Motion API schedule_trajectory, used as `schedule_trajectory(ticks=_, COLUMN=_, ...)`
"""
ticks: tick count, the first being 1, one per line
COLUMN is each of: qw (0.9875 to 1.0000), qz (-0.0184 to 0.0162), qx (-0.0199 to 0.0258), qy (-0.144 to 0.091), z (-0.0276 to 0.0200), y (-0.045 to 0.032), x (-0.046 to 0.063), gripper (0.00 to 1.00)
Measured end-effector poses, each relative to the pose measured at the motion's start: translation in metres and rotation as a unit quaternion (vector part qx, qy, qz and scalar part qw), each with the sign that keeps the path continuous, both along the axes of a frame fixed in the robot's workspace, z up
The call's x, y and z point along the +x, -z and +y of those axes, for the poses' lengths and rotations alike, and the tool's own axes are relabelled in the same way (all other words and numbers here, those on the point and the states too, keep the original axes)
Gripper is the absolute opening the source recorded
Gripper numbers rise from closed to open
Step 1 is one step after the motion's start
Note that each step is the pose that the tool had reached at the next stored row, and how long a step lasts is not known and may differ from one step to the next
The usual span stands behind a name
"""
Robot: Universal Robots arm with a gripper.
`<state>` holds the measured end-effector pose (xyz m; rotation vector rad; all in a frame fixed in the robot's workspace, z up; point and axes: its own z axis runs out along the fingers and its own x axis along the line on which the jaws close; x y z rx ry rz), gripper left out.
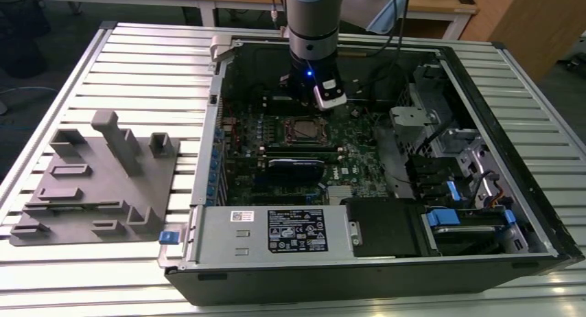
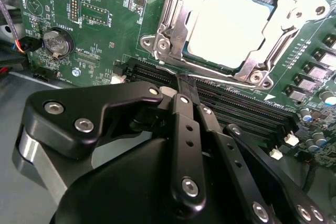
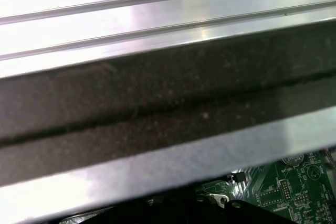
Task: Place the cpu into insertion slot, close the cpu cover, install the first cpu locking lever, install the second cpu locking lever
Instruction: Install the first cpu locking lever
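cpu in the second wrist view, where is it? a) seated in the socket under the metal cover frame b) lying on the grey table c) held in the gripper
a: the cpu sits in the insertion slot, with the cpu cover framing it and the gripper beside it.

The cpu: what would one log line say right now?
cpu: seated in insertion slot | cpu cover: down around it | gripper: shut, empty, beside the slot

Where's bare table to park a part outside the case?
Ribbed table is bare between the grey fixture block and the table's far edge. Also a strip beyond the case's right wall, exterior view's right. Inside, around the arm, is crowded.
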<state>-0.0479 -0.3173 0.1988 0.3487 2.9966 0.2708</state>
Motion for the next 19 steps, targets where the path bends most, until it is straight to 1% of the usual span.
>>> schedule_trajectory(ticks=6, qw=1.0000, qz=0.0001, qx=-0.0062, qy=0.000, z=-0.0001, y=0.0007, x=0.0000, gripper=0.11)
schedule_trajectory(ticks=12, qw=1.0000, qz=0.0000, qx=-0.0061, qy=0.001, z=0.0000, y=0.0009, x=0.0000, gripper=0.11)
schedule_trajectory(ticks=19, qw=0.9999, qz=0.0000, qx=-0.0061, qy=0.009, z=0.0024, y=0.0010, x=0.0000, gripper=0.11)
